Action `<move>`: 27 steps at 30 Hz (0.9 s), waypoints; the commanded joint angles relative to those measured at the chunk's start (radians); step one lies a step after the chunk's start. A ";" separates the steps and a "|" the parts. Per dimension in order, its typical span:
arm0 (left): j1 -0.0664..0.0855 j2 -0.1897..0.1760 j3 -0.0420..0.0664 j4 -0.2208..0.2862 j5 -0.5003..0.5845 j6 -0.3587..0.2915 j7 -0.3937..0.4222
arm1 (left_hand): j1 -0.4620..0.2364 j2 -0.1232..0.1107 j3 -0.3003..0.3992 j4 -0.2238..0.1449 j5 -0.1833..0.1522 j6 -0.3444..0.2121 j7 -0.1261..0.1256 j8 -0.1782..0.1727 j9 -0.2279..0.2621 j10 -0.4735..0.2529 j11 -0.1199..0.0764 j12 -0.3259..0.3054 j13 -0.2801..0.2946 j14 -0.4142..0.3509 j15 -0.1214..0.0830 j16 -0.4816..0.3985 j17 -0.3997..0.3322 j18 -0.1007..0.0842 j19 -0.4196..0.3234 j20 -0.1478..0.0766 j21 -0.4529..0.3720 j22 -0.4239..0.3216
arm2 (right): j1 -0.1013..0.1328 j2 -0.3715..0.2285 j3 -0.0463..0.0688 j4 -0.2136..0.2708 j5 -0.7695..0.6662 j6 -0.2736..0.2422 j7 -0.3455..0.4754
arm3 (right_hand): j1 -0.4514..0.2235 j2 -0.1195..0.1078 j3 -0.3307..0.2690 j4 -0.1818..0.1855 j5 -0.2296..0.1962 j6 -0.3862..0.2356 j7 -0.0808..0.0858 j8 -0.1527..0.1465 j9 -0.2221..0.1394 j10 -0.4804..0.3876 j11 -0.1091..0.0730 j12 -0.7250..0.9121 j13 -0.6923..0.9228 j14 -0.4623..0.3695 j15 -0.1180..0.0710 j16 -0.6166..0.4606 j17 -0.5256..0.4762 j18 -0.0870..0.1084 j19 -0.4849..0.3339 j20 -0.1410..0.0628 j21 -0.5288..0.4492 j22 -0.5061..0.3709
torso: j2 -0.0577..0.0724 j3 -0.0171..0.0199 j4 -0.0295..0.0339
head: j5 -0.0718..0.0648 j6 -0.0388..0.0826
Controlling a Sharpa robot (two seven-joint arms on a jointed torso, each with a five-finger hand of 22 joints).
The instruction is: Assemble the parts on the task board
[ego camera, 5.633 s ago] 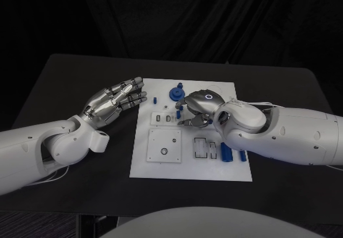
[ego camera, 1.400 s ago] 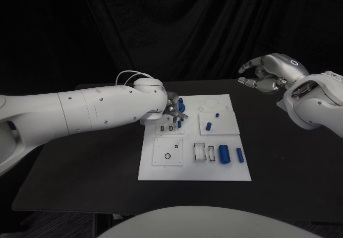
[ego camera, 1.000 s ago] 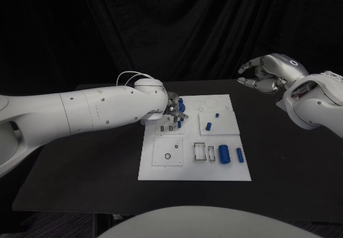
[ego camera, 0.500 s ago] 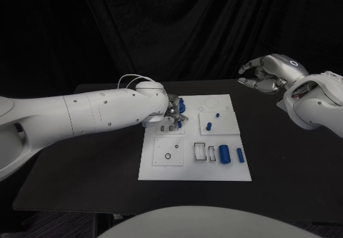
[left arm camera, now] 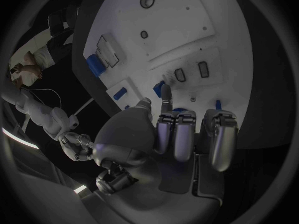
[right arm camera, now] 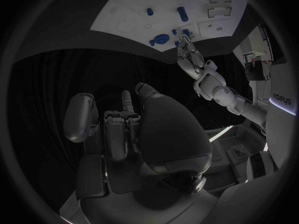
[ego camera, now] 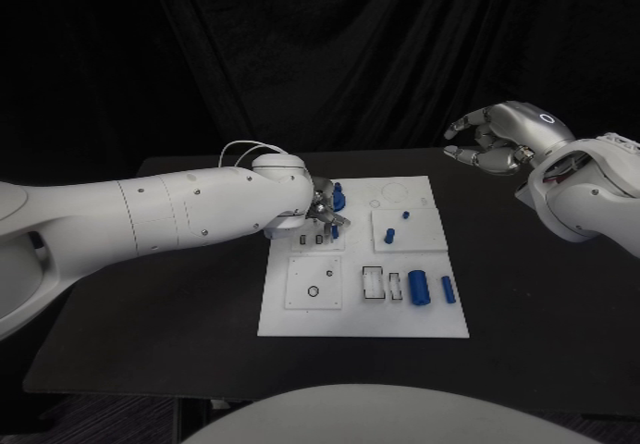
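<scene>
The white task board (ego camera: 363,314) lies mid-table. My left hand (ego camera: 325,207) is down on its far left corner, fingers curled over the blue parts (ego camera: 337,193) standing there; whether it holds one is hidden. In the left wrist view a fingertip (left arm camera: 165,91) reaches the board (left arm camera: 181,30) beside a small blue peg (left arm camera: 159,86). A blue peg (ego camera: 388,236) and a smaller one (ego camera: 404,215) sit on the far right panel. Two blue cylinders (ego camera: 419,287) lie near the right edge. My right hand (ego camera: 497,141) hangs raised beyond the board's far right corner, fingers curled in, holding nothing; its wrist view shows the curled fingers (right arm camera: 115,129).
Rectangular slots (ego camera: 382,283) and a square panel with a small ring (ego camera: 314,280) mark the board's near half. Black table (ego camera: 160,324) surrounds the board on all sides. My left forearm (ego camera: 147,222) crosses the table's left half.
Since the oldest frame the right hand left the board and rose to the far right, while the left hand came down onto the far left corner. Over the last second the left arm barely shifted.
</scene>
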 commanded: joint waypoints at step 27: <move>-0.015 0.012 0.001 -0.016 0.006 0.025 0.023 | 0.029 -0.002 0.030 -0.019 0.004 0.007 0.006 -0.038 0.009 0.103 -0.005 0.003 0.263 0.102 -0.006 0.003 0.263 -0.006 0.104 -0.005 0.004 0.264 | -0.003 0.004 0.001 -0.002 -0.003 0.018 -0.014 | 0.019 -0.003 0.012 -0.004 0.015 0.009 0.000 0.003 -0.003 0.106 0.007 0.003 0.263 0.107 0.004 0.003 0.263 0.011 -0.013 0.002 -0.015 0.156 | -0.001 0.0003 -0.0003 | -0.005 0.000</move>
